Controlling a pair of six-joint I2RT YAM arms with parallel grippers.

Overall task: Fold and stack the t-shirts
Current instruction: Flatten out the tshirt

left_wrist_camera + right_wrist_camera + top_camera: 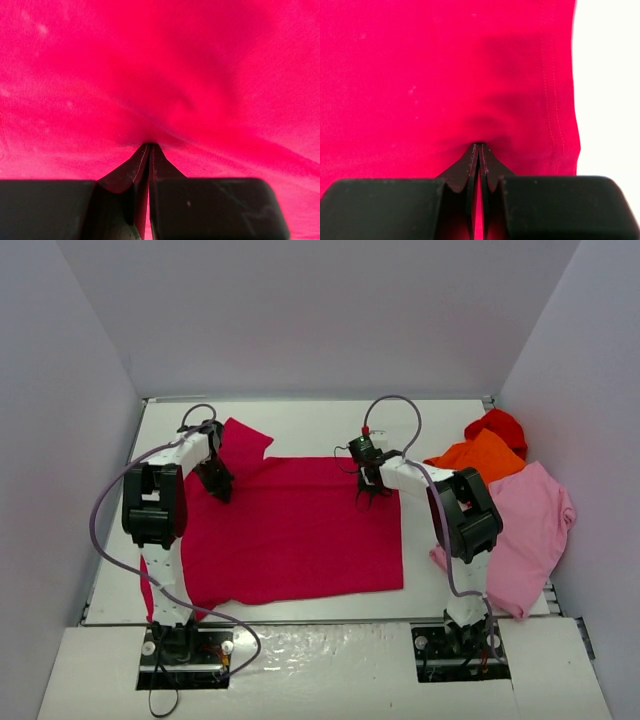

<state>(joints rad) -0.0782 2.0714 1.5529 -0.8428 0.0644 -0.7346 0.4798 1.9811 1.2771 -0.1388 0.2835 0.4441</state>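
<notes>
While crimson-magenta shirt lies spread on table | left jaws pinch its cloth | right jaws pinch near hem

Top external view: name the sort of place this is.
Probably a lab robot cell: plain white walls box in a table, left arm and right arm bolted at its near edge, a crimson t-shirt spread on it.

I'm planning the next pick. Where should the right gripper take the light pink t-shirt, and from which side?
Probably grip the light pink t-shirt at its near corner, from straight above: it lies bunched up and uncovered, whereas the orange t-shirt crowds the far edge. The right gripper must first release the crimson t-shirt.
</notes>
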